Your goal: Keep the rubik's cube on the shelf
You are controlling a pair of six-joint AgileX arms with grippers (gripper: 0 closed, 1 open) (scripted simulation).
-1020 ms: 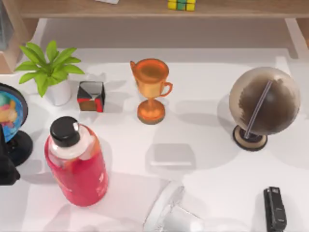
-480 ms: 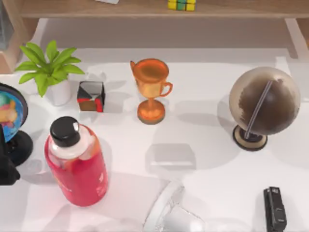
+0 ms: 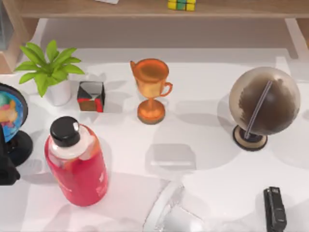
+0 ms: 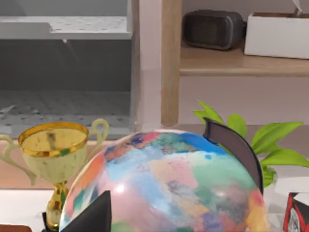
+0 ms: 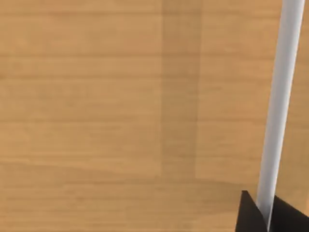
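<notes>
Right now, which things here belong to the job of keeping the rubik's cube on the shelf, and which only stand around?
Belong to the job:
- rubik's cube, already on the shelf
- shelf

Only standing around:
- orange trophy
- potted plant
- black, red and grey cube
- red bottle
- brown globe
- colourful globe
- stapler

The rubik's cube (image 3: 181,5) sits on the shelf (image 3: 145,8), at the top edge of the top view and a little right of centre. Its visible face shows a row of bright square tiles: yellow, green, yellow. It rests flat and square to the board's front edge. The shelf is a long, flat, light-brown wooden board running across the back, with a wooden side support at its left end.
</notes>
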